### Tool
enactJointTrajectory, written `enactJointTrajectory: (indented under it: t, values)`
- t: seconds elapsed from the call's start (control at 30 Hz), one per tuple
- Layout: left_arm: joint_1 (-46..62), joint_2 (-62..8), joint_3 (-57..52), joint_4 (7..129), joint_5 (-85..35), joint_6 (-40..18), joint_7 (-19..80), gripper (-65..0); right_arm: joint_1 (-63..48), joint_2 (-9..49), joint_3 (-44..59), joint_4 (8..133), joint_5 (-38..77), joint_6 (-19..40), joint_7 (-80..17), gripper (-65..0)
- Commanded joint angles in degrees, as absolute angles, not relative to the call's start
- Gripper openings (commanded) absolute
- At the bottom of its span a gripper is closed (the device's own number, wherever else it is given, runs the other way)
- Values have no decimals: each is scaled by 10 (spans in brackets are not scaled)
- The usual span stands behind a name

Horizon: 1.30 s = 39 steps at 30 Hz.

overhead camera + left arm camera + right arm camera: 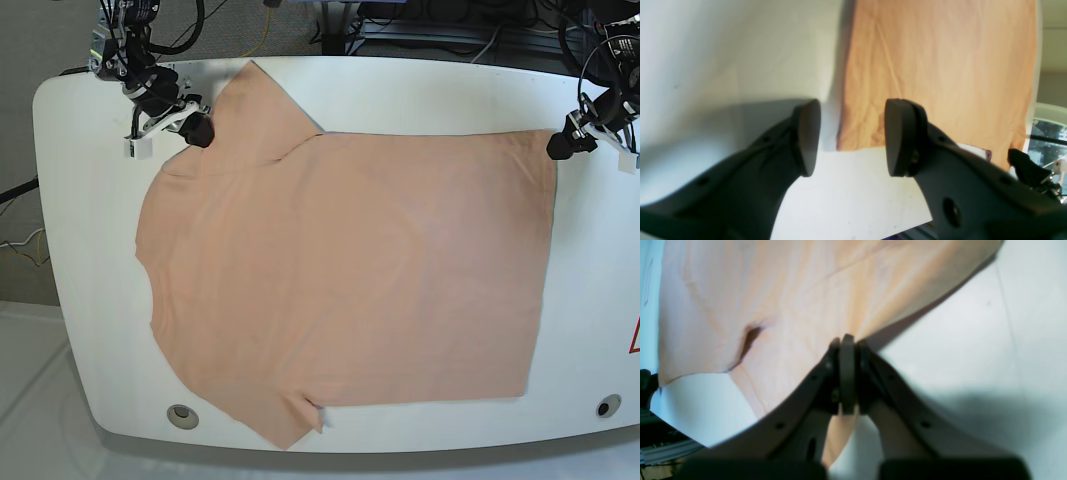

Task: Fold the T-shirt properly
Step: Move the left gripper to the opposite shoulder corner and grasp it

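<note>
The peach T-shirt (340, 270) lies spread flat on the white table (420, 90), neck end toward the left in the base view and hem toward the right. My right gripper (196, 128) is shut on the shirt's fabric near the upper sleeve and shoulder; the right wrist view shows cloth (773, 306) pinched at the closed fingertips (847, 340). My left gripper (560, 143) is open at the far hem corner. In the left wrist view the shirt (940, 66) has its corner just beyond the gap of the gripper (853, 140), not held. A small white tag (322, 420) shows at the near sleeve.
The table has a round hole near each front corner (181, 414) (604, 406) and a red mark (634, 340) at its right edge. Cables and frame parts (420, 20) lie beyond the far edge. The other arm's gripper shows at the lower right of the left wrist view (1027, 163).
</note>
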<state>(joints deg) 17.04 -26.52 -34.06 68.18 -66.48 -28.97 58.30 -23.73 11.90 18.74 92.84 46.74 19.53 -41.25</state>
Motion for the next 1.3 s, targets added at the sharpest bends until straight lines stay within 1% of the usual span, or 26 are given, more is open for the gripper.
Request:
enactJointTrajectory:
  t: [0.0,0.13,0.2,0.27,0.33,0.6,0.93,1.07,1.27]
  values:
    - [182,-273,-342,687,-654,-290,593,-390,-239,124,190,938,467,193,-419,-650]
    - [189,-270,-340,687,-654,-310,597,-396,-238,124,190,937,468,193,-420,-650]
    - [193,-269,-339,688,-654,-328,598,-398,-238,124,190,936,468,193,-420,-650]
    - [196,-272,-336,687,-647,-364,596,-393,-238,124,190,936,468,194,-418,-650]
    - [196,-272,-332,688,-647,-370,595,-395,-239,124,190,935,468,194,-418,-650]
    - [182,-273,-304,685,-651,-364,600,-391,-237,124,190,937,467,194,-418,-650]
    - [159,-269,-294,680,-649,-359,602,-393,-238,124,191,936,469,193,-418,-650]
    - [159,-268,-305,679,-650,-361,607,-453,-238,124,193,936,467,194,-421,-650]
    - [162,-268,-306,680,-651,-359,585,-636,-239,125,193,937,468,195,-421,-650]
